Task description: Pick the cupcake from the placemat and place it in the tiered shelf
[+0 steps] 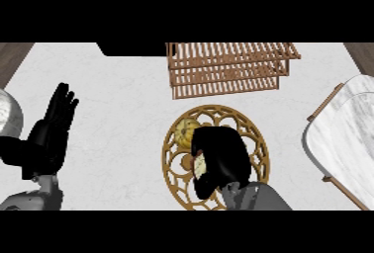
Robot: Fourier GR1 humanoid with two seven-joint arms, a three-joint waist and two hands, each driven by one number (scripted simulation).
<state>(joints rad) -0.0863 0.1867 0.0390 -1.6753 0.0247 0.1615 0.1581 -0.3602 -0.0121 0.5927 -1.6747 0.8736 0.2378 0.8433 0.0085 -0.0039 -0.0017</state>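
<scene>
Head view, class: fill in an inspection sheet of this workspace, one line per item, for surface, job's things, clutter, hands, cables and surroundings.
Surface: pale marbled counter.
Job's things: cupcake on the round gold openwork placemat, mostly hidden by the right hand; wooden slatted tiered shelf at the far edge, nothing seen on it.
Clutter: marble-topped tray at the right edge.
Hands: right hand is over the cupcake, fingers curled round it; left hand open, fingers up, resting at the left.
Cables: nothing seen.
Surroundings: dark block at the far edge beside the shelf; wood floor in the corners.
</scene>
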